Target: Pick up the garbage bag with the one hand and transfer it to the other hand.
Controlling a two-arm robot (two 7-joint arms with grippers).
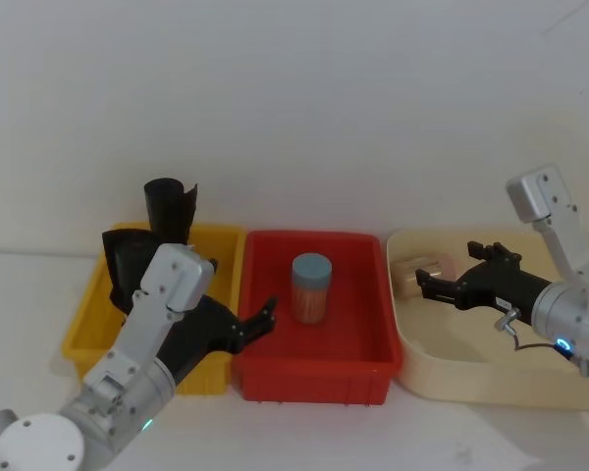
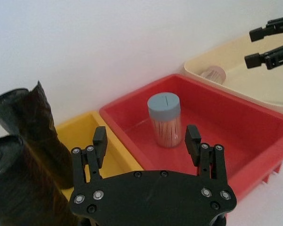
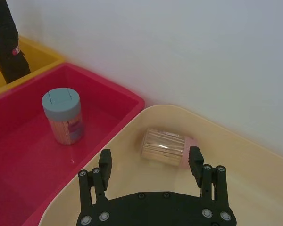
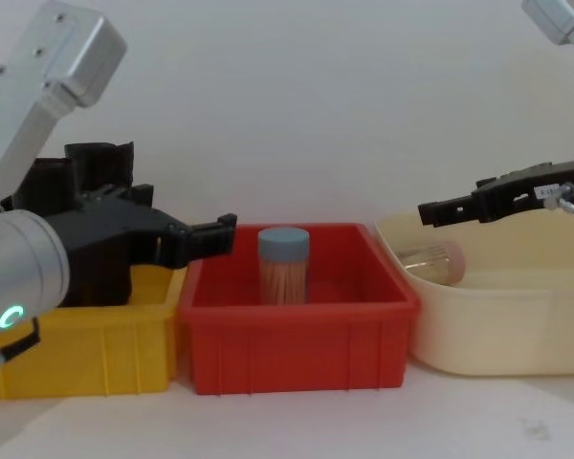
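The garbage bag (image 1: 126,267) is a black roll standing in the yellow bin (image 1: 221,245); its red-and-white sticker shows in the right wrist view (image 3: 4,42). It also fills the corner of the left wrist view (image 2: 14,188). A second black roll with a flared top (image 1: 169,208) stands just behind it. My left gripper (image 1: 247,316) hovers open over the edge between the yellow and red bins, right of the rolls and touching neither (image 2: 146,139). My right gripper (image 1: 440,275) hangs open over the cream bin (image 3: 150,161), far from the bag.
A red bin (image 1: 314,368) in the middle holds an upright jar with a grey-blue lid (image 1: 311,287). The cream bin (image 1: 471,383) on the right holds a clear jar lying on its side (image 3: 164,147). A white wall stands close behind the bins.
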